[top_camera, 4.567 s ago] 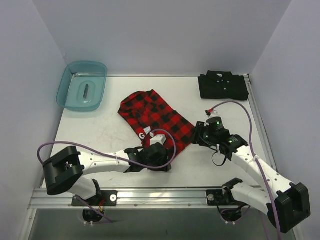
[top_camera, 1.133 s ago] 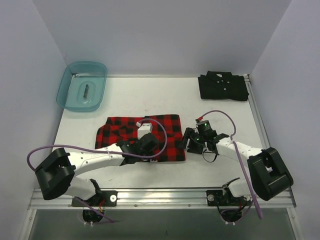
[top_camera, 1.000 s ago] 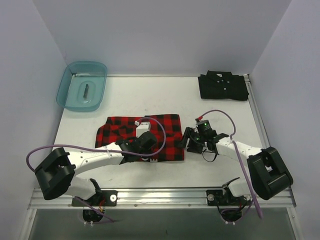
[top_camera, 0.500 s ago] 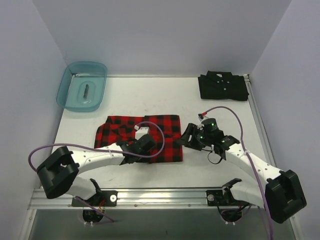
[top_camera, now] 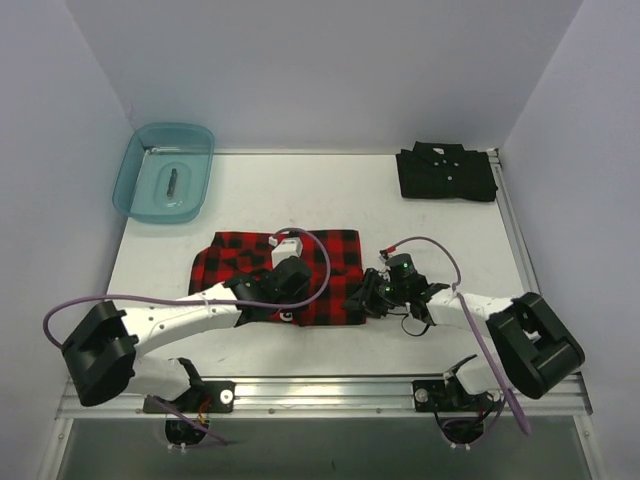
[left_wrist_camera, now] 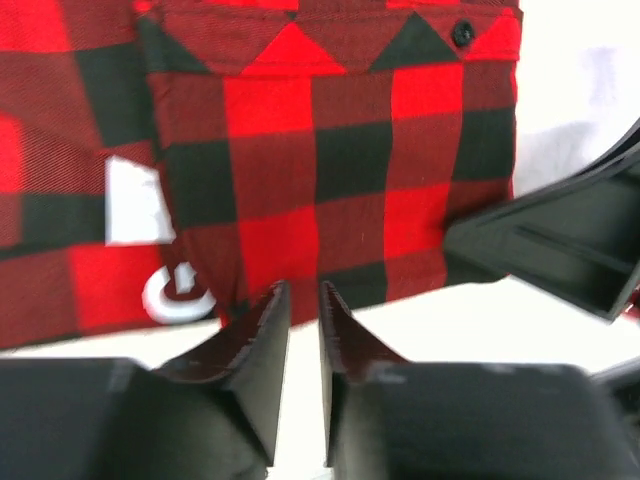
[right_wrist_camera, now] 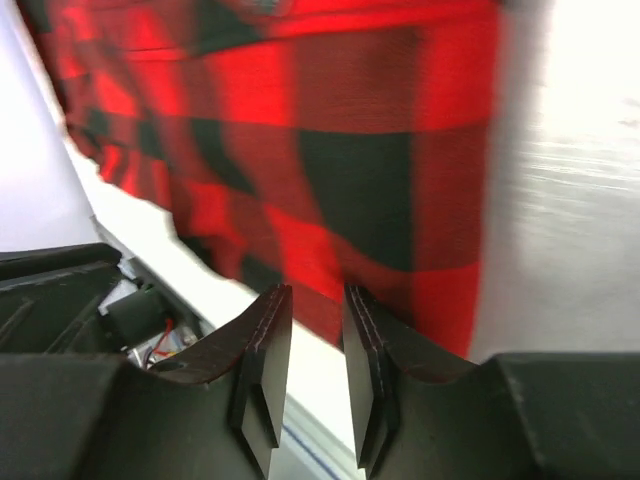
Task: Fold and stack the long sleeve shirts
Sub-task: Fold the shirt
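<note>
Narrowed to slits, the left fingers (left_wrist_camera: 262,335) and right fingers (right_wrist_camera: 262,345) are hovering at the near hem of the plaid shirt (top_camera: 338,262) lying flat on the bench (top_camera: 300,190), likely lining up a fold before stacking with the black shirt (top_camera: 445,172); cloth pinched or not, cannot tell.

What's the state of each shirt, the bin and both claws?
plaid shirt: folded flat, mid-table.
black shirt: folded, far right corner.
bin: upright, no lid.
left claw: nearly shut at plaid hem, grip unclear.
right claw: nearly shut at plaid edge, grip unclear.
</note>
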`<action>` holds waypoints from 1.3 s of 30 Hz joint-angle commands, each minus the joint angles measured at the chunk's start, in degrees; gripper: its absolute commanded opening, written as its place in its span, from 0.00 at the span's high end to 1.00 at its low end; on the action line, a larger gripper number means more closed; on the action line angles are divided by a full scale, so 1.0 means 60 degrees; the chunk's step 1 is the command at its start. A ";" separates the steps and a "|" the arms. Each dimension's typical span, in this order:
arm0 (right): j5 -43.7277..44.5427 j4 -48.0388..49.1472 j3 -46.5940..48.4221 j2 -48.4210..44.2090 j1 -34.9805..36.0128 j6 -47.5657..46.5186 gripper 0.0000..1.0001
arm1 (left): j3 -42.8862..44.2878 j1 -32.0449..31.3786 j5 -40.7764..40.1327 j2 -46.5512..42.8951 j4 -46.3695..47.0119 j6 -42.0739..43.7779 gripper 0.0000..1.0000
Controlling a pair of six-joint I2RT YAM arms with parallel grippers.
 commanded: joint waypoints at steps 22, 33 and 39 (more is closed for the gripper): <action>0.4471 -0.6127 0.1394 -0.4136 -0.0324 -0.2348 0.29 | 0.0572 -0.1170 -0.1380 0.0399 0.0882 0.3122 0.13; 0.4650 -0.9485 0.2084 -0.5397 -0.3867 -0.3198 0.00 | 0.4641 -0.3387 -0.2906 0.4133 0.0165 0.5090 0.05; 0.4283 -0.9691 0.1865 -0.5733 -0.4734 -0.3316 0.00 | 0.5993 -0.3768 -0.3682 0.6039 -0.0714 0.5310 0.16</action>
